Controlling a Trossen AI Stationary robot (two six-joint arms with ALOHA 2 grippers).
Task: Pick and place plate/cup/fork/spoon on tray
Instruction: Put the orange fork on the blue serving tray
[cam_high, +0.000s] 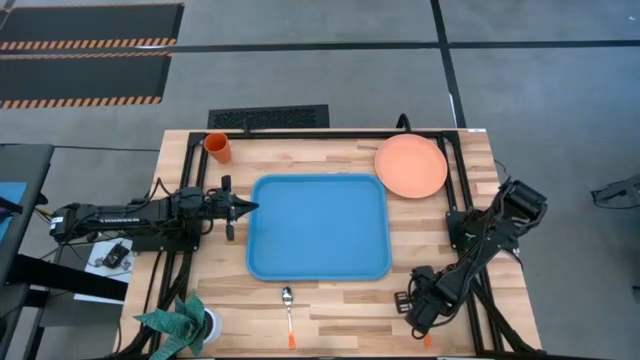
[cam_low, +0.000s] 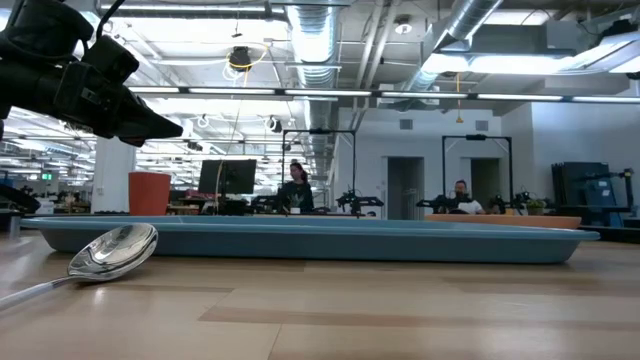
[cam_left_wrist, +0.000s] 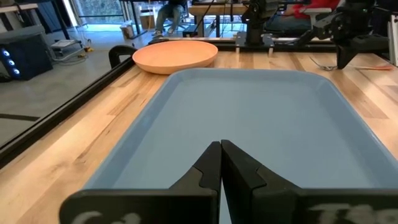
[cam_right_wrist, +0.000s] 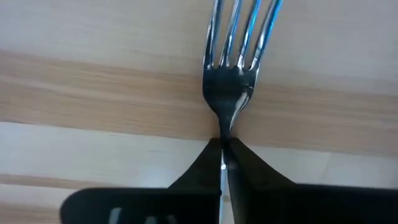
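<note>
My right gripper (cam_right_wrist: 222, 163) is pinched on the fork's (cam_right_wrist: 233, 87) neck, tines pointing straight ahead of it; the tray (cam_high: 318, 228) lies to its left.

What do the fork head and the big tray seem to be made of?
Silver fork head: apparently polished metal, since the tines show bright glints and reflections. Large rectangular blue tray: probably plastic, given its uniform colour, smooth satin sheen and moulded rounded rim.

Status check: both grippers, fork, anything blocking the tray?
Right gripper shut on fork, low at table. Left gripper shut, empty, at tray edge. Tray bare; nothing blocking.
</note>
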